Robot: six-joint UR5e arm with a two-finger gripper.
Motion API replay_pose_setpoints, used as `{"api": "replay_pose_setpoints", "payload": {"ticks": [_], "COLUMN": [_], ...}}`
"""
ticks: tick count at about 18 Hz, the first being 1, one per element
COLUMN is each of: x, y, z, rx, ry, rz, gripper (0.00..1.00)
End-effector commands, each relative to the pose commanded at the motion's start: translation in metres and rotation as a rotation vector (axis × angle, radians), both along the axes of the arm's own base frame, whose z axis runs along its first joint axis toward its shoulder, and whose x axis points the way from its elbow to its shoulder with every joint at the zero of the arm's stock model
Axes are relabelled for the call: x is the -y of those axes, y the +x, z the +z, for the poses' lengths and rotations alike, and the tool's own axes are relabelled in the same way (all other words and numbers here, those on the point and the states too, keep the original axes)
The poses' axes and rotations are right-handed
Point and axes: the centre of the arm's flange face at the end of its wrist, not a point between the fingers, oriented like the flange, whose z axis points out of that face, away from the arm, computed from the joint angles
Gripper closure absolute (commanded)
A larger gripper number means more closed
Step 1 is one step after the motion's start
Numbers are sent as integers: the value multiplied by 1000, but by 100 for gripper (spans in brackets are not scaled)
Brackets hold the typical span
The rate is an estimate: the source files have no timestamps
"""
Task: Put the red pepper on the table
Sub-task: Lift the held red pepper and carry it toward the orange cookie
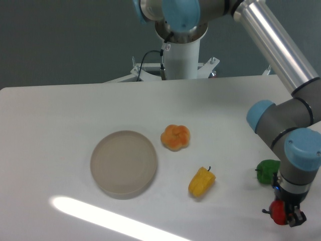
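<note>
The gripper (284, 217) is closed on the red pepper (277, 212), its dark fingers clamped on either side of the fruit; the pepper sits in that grasp just below and to the right of the green pepper (267, 171), near the front right of the table (60, 125). Whether the red pepper is touching the tabletop or hanging above it cannot be told from this view. What remains is to set the pepper down if it is not down already, open the fingers, and lift clear. The yellow pepper (201, 182), the orange pepper (175, 137) and the plate (124, 163) lie well to the left of the green pepper, apart from the arm.
</note>
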Motion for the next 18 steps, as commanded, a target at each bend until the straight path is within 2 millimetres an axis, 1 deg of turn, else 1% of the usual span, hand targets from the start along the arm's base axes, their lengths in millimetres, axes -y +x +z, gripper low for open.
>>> {"api": "replay_pose_setpoints", "payload": {"ticks": [5, 8, 9, 10, 12, 15, 18], "x": [20, 39, 49, 57, 67, 76, 89], "y": [37, 64, 79, 89, 108, 126, 141], "z": [25, 37, 37, 35, 31, 16, 11], "rx": [38, 58, 74, 87, 105, 130, 149], "ry": [9, -6, -17, -22, -38, -61, -76], "rz": [-7, -10, -12, -11, -12, -12, -18], "gripper": [55, 55, 55, 55, 55, 55, 55]}}
